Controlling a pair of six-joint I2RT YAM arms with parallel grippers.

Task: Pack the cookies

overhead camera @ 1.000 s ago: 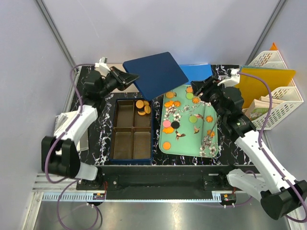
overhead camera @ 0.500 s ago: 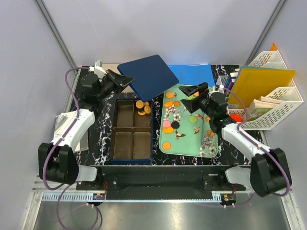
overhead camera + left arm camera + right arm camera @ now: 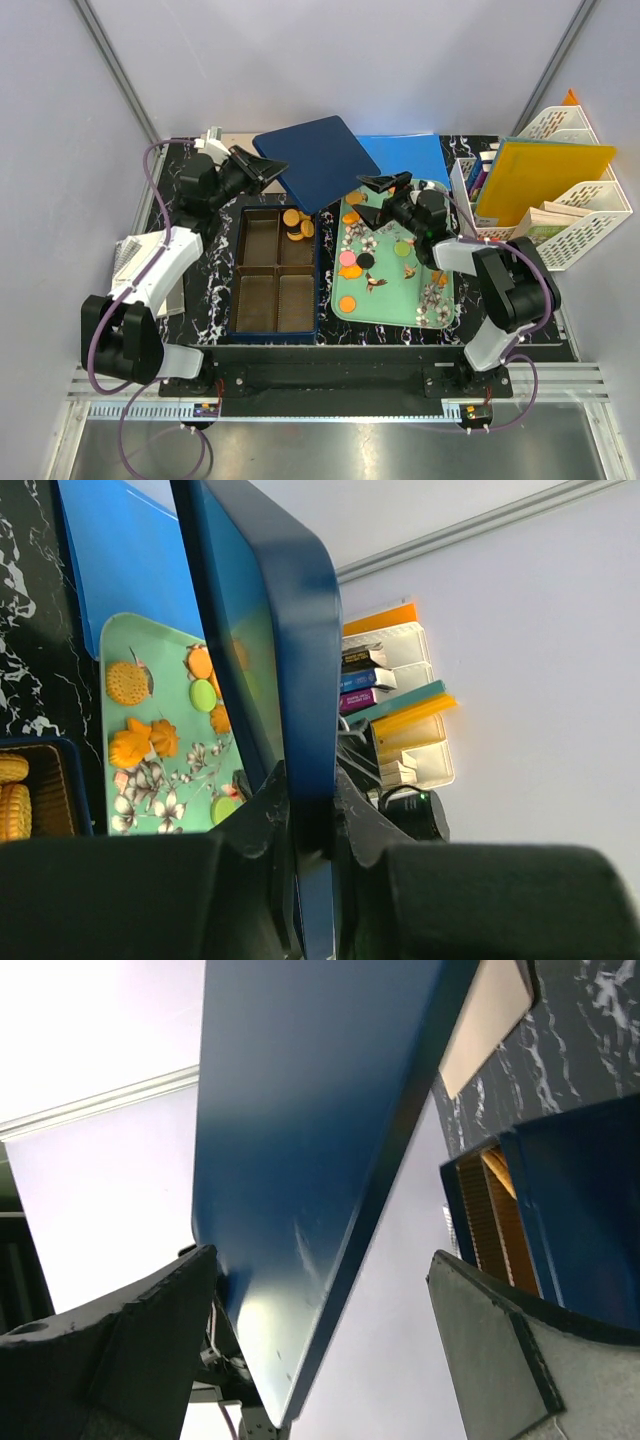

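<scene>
Above the box (image 3: pixel 260 300), left tool (image 3: pixel 262 168) pinches the lid (image 3: pixel 312 160); right tool (image 3: pixel 378 198) gapes.

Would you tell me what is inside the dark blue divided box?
Several orange round cookies lie in its far right compartment; the other three look bare. The raised dark blue lid hides that compartment's far corner.

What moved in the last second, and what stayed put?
The right gripper swung left over the tray, open, toward the edge of the blue lid, its arm folding in. The left gripper kept hold of the lid, which barely shifted. The cookies in the box and on the tray stayed put.
</scene>
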